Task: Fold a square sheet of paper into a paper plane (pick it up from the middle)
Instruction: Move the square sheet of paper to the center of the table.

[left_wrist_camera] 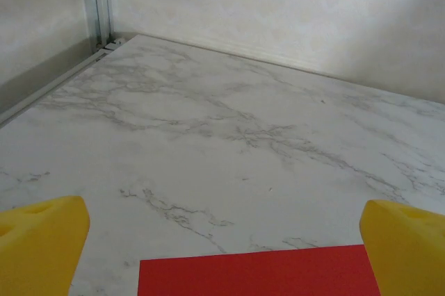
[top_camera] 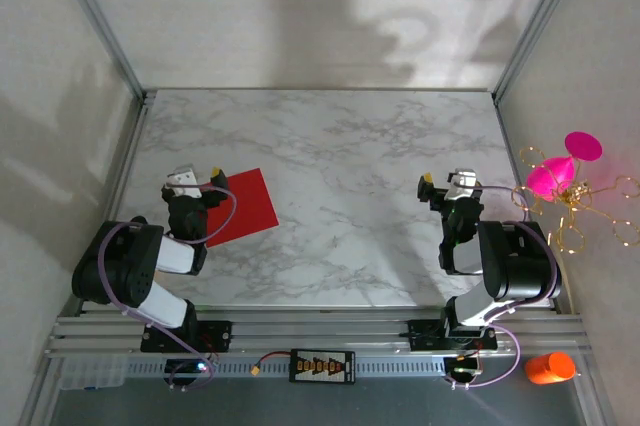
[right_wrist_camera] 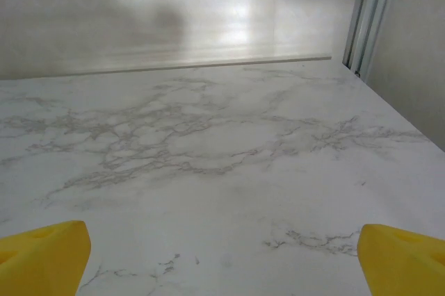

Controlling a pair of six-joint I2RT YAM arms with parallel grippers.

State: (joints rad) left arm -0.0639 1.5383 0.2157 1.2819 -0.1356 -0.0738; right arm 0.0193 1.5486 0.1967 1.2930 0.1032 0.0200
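- Sheet location: square sheet of paper (top_camera: 243,208) (left_wrist_camera: 257,273) flat on table (top_camera: 360,146), left side, edge beneath left gripper (top_camera: 194,184) (left_wrist_camera: 222,251).
- Left gripper: jaws wide, empty.
- Right gripper (top_camera: 446,186) (right_wrist_camera: 222,258): jaws wide, empty, well apart from sheet.

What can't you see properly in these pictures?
Top view: the left gripper covers the paper's left corner.
Left wrist view: the bottom edge cuts off the paper's near part.
Right wrist view: the right gripper has its fingers cut off by the bottom corners.
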